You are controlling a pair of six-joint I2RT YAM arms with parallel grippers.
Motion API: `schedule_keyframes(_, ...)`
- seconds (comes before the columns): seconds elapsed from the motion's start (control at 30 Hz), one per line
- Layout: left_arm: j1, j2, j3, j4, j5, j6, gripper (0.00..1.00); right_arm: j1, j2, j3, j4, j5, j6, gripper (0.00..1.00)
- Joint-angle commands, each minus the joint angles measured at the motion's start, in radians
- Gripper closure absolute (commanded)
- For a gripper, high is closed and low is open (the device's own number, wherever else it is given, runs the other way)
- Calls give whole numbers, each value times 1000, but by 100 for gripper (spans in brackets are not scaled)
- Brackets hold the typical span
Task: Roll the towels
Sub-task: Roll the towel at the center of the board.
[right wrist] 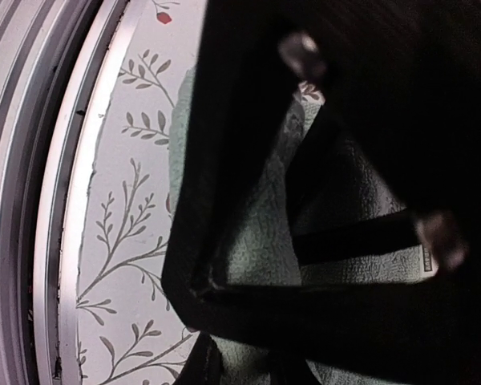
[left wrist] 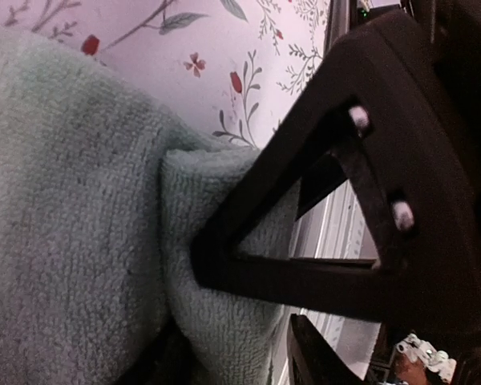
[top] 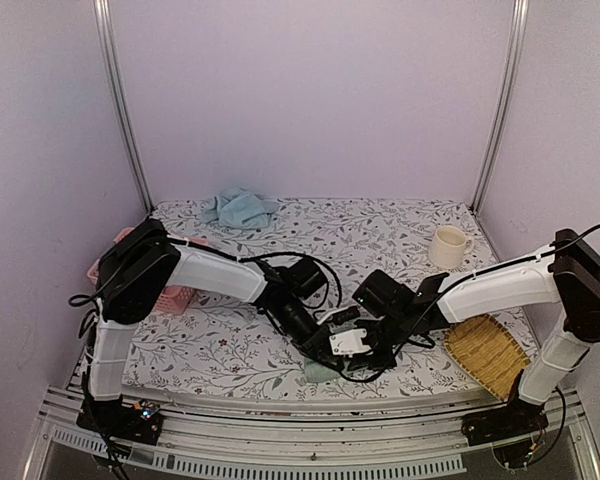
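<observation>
Two towels, neither looked rolled; left gripper [left wrist: 232, 313] opening around green towel [left wrist: 64, 200] near centre; right gripper [right wrist: 196, 325] grip unclear; blue towel [top: 238, 207] crumpled at the back.

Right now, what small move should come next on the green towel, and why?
Probably roll the fold one turn further: the left gripper seems to be opening around a raised fold of the green towel, the right gripper sits on it, the rest lies flat.

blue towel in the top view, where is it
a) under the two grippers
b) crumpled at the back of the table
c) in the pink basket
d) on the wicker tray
B: the blue towel lies crumpled at the back of the table, well apart from the green towel at the near edge.
</observation>
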Motion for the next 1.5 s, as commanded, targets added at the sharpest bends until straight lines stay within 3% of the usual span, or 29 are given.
schedule_keyframes(0.0, 34, -133, -124, 31, -238, 8, 56, -1, 52, -18, -121, -42, -2, 88)
schedule_keyframes(0.13, 39, -372, -331, 202, -398, -14, 53, -41, 83, 39, -208, -153, 4, 90)
schedule_keyframes(0.3, 7, -644, -600, 425, -592, -10, 51, -166, 244, 207, -401, -341, 22, 91)
schedule_keyframes(0.5, -122, -787, -708, 488, -841, 149, 48, -293, 482, 449, -676, -558, -32, 91)
schedule_keyframes(0.67, -207, -723, -643, 484, -918, 325, 43, -355, 602, 547, -799, -644, -90, 90)
schedule_keyframes(0.83, -236, -572, -503, 440, -937, 471, 36, -363, 626, 562, -800, -650, -88, 89)
schedule_keyframes(1.03, -265, -406, -369, 377, -942, 615, 35, -364, 641, 561, -800, -655, -78, 89)
schedule_keyframes(1.23, -270, -284, -275, 267, -893, 651, 39, -365, 638, 563, -792, -656, -66, 88)
schedule_keyframes(1.47, -293, -165, -228, 242, -1043, 652, 51, -365, 616, 572, -811, -676, -68, 87)
